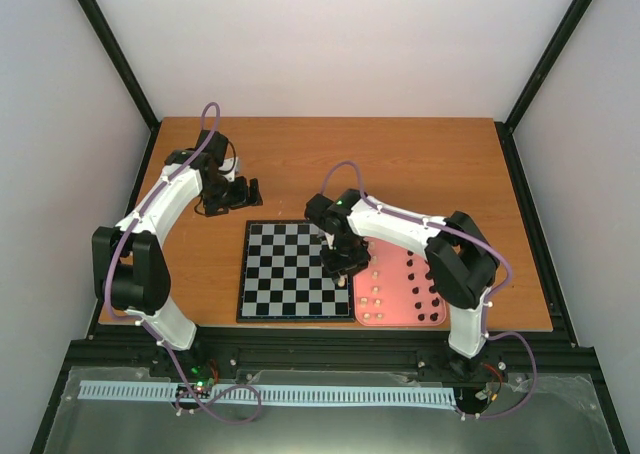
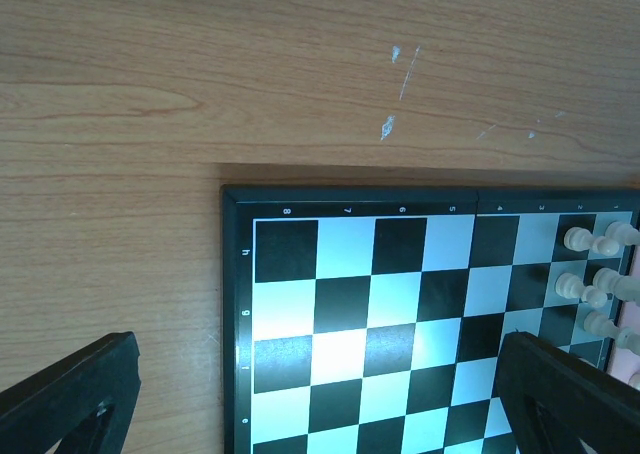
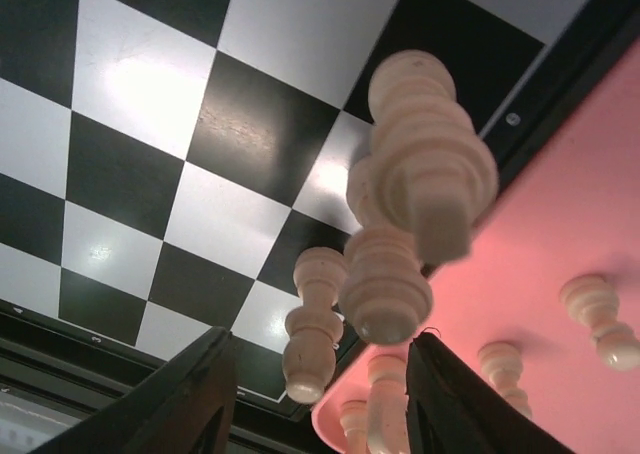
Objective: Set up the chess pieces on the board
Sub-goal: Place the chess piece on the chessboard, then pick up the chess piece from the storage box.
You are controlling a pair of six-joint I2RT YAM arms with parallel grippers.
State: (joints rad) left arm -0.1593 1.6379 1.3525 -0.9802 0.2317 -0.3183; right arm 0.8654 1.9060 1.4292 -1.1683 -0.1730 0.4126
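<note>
One board [image 1: 285,269], one tray [image 1: 398,315], many chess pieces [image 3: 432,159]

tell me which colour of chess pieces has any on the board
The cream pieces: several stand along the board's edge beside the pink tray. Every black piece in view sits on that tray.

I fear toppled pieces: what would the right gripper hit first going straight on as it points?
Likely the cream piece just ahead of the right gripper, by the board edge; depth unclear.
</note>
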